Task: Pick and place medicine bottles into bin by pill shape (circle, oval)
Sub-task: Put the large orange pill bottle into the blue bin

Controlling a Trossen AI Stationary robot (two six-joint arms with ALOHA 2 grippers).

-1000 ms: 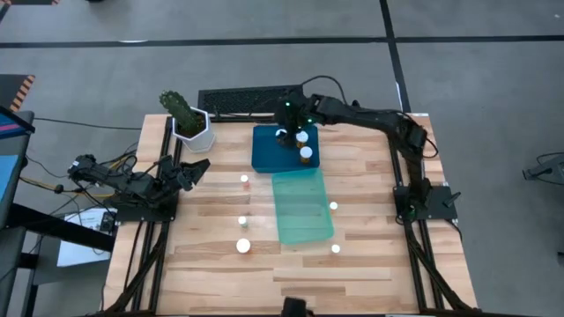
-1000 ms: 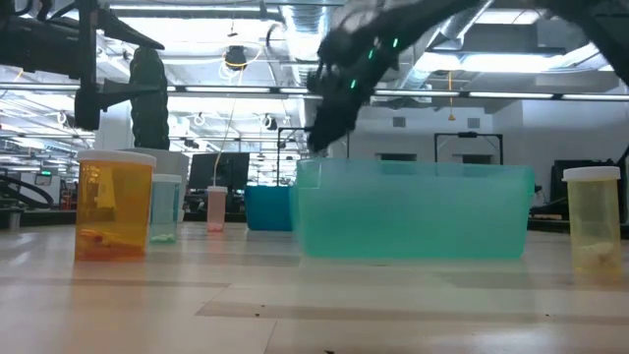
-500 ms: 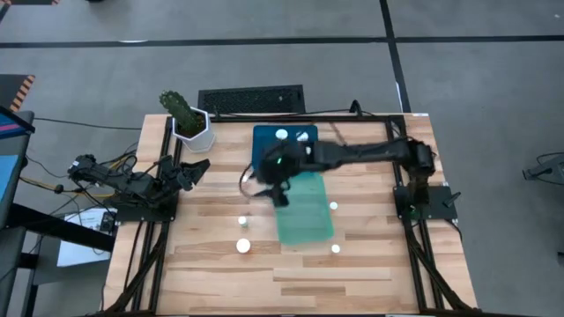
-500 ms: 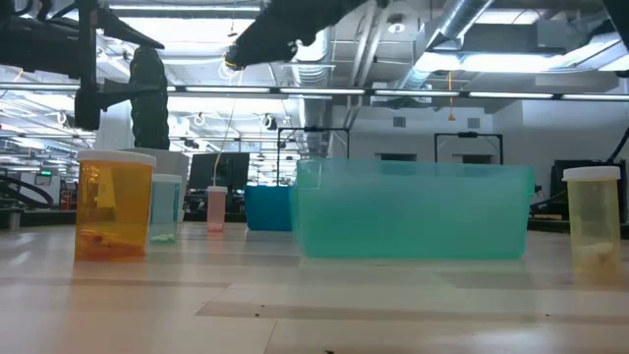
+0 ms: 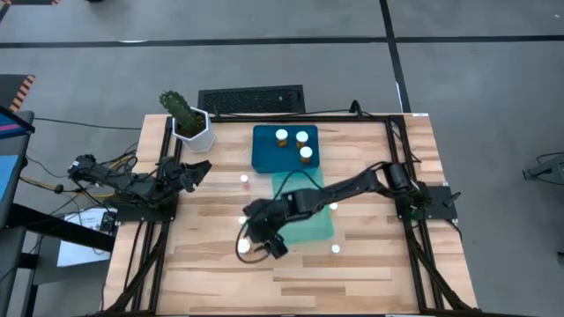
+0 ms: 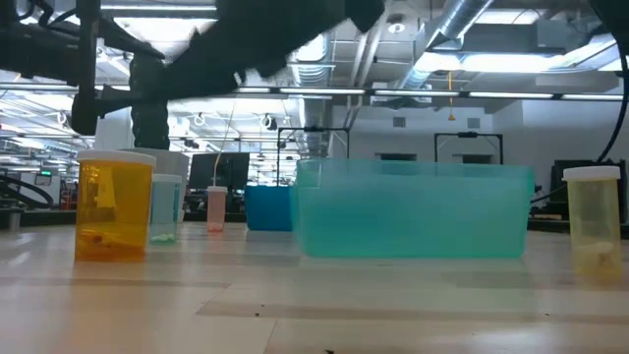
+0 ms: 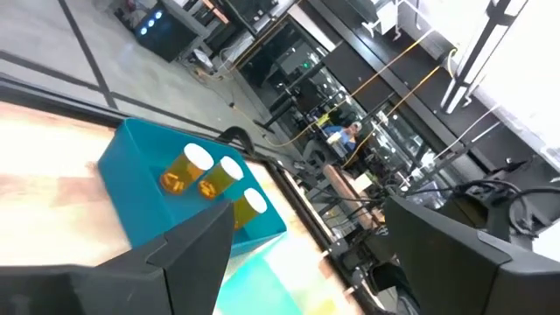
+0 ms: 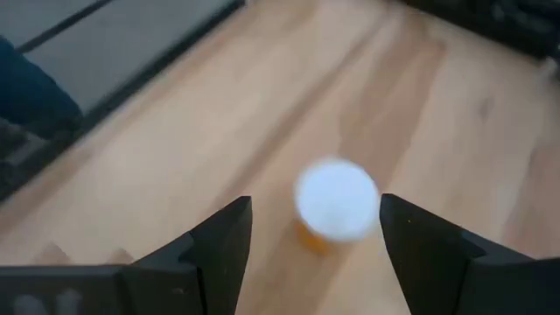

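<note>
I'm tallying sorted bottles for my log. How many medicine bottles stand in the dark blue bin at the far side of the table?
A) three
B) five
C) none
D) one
A: the high view shows three white caps inside the dark blue bin, and the left wrist view shows the same three amber medicine bottles in it. The right gripper is elsewhere, open above a bottle near the table's front.

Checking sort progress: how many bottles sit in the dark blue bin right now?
3. In the dark blue bin, white-capped bottles stand at and, grouped toward its far right corner. The left wrist view shows the same three; none looks hidden.
</note>
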